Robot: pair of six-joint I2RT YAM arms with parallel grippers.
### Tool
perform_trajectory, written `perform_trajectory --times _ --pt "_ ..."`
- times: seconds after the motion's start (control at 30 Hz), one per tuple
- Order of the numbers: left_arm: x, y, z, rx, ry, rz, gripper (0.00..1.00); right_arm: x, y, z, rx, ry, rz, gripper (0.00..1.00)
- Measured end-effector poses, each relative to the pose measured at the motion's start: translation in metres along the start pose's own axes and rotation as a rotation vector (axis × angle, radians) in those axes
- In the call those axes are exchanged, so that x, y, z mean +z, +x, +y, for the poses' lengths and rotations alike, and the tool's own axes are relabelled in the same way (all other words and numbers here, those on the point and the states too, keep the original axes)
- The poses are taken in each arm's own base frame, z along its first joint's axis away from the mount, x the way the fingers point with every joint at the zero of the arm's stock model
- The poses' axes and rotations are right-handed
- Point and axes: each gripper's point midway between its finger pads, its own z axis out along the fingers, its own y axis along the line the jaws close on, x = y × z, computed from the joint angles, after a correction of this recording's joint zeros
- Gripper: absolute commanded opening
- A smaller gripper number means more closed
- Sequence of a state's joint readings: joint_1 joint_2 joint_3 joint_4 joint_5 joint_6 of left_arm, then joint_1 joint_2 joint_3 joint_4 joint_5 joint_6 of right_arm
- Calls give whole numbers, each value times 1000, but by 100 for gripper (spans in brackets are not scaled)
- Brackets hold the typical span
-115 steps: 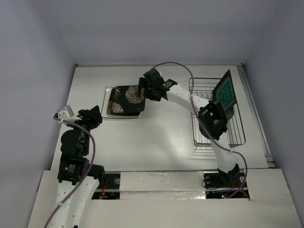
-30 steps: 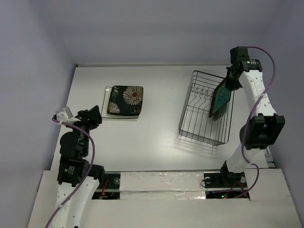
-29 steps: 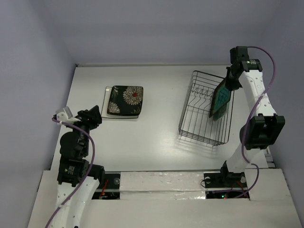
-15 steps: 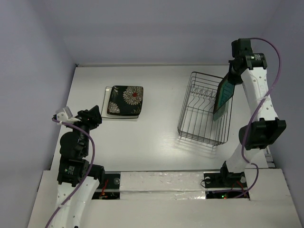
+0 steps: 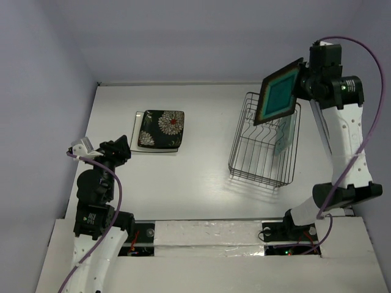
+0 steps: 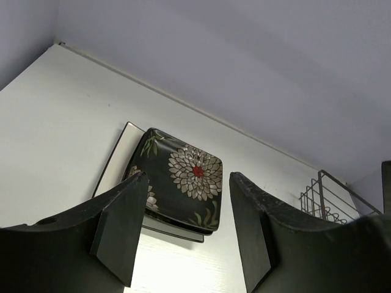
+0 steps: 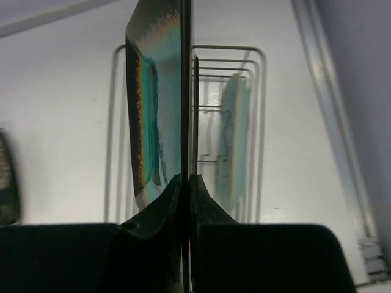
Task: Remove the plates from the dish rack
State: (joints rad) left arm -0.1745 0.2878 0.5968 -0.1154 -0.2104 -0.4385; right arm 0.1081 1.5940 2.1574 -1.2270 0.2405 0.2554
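Note:
My right gripper (image 5: 304,80) (image 7: 187,177) is shut on the edge of the teal plate with a dark brown rim (image 5: 278,95) (image 7: 154,104), which hangs tilted in the air above the far end of the wire dish rack (image 5: 261,149) (image 7: 261,122). A pale translucent green plate (image 5: 287,131) (image 7: 235,140) still stands upright in the rack at its right side. At the far left of the table the black flowered plate (image 5: 162,129) (image 6: 183,177) lies on top of the white plate (image 5: 138,129) (image 6: 115,170). My left gripper (image 5: 119,149) (image 6: 188,176) is open and empty, near and apart from that stack.
A raised rail (image 5: 324,140) runs along the table's right edge beside the rack. Pale walls close in the table at the back and on both sides. The rack's corner (image 6: 330,194) shows at the right of the left wrist view.
The right arm has lifted the teal plate up out of the rack and tipped its face toward the camera. The left arm has not moved.

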Motion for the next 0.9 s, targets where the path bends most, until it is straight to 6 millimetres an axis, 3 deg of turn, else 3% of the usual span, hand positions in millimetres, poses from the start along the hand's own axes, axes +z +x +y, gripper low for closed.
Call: perform_trajectory --times 0.13,0.23,0.43,0.53,0.57,0.6,0.7,0.8,0.9 --pt "0 0 0 -1 1 -2 53 -18 7 49 86 -183 -59 0" --pt "0 0 0 -1 1 -2 53 -17 21 110 160 -369 -61 0" --pt "1 0 0 0 0 1 53 22 75 254 274 -669 73 0" --pt "1 1 0 1 -1 2 53 47 111 314 291 -732 136 0" --pt "1 1 0 1 -1 2 53 50 116 327 308 -752 139 0" --pt "1 1 0 1 -1 3 53 61 138 344 300 -750 176 0" --pt "1 1 0 1 -1 3 53 80 179 378 327 -760 239 0" --pt "1 1 0 1 -1 3 53 92 209 399 349 -761 287 0" --pt "1 1 0 1 -1 2 53 102 225 409 376 -762 309 0"
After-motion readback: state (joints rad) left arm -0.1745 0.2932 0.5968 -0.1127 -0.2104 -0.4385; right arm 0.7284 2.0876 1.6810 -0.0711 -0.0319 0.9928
